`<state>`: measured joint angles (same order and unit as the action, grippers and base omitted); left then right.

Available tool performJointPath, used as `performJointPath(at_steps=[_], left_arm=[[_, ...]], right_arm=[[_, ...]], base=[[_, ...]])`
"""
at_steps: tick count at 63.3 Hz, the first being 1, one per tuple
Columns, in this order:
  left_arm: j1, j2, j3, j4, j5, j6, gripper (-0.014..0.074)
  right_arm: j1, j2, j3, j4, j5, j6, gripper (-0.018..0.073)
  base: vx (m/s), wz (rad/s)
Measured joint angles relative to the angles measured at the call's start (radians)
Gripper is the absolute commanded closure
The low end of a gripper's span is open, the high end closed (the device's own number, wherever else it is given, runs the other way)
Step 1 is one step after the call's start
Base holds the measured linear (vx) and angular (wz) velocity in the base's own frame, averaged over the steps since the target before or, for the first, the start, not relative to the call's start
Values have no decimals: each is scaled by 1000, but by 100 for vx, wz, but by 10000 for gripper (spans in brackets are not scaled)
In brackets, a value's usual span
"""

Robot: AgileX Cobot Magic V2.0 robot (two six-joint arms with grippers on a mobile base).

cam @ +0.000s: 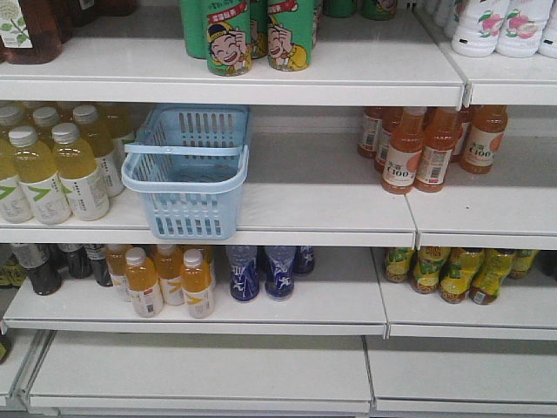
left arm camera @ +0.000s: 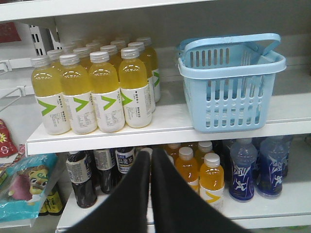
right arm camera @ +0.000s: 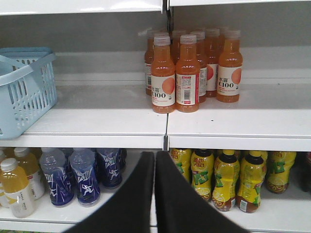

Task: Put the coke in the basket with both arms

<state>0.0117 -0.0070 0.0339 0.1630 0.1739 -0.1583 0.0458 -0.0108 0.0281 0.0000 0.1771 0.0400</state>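
The pale blue basket [cam: 193, 216] stands upright on the middle shelf [cam: 322, 205] with its handle lying across its top. It is just right of the yellow drink bottles [cam: 52, 174] and well apart from the orange C100 bottles [cam: 431, 148]. The left claw [left arm camera: 150, 160] and right claw [right arm camera: 154, 158] each have their fingers pressed nearly together and hold nothing.

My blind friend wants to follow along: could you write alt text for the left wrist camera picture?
A pale blue slotted basket stands on a white store shelf, right of a block of yellow drink bottles. On the shelf below are dark bottles, orange bottles and blue bottles, with the left arm's black jaws pressed together at bottom centre.
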Motion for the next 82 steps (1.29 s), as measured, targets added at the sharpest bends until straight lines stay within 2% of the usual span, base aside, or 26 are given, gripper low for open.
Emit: performJointPath(at_steps=[82], left_arm=[[0,0,0,0,0,0,602]], right_arm=[[0,0,0,0,0,0,564]], base=[[0,0]])
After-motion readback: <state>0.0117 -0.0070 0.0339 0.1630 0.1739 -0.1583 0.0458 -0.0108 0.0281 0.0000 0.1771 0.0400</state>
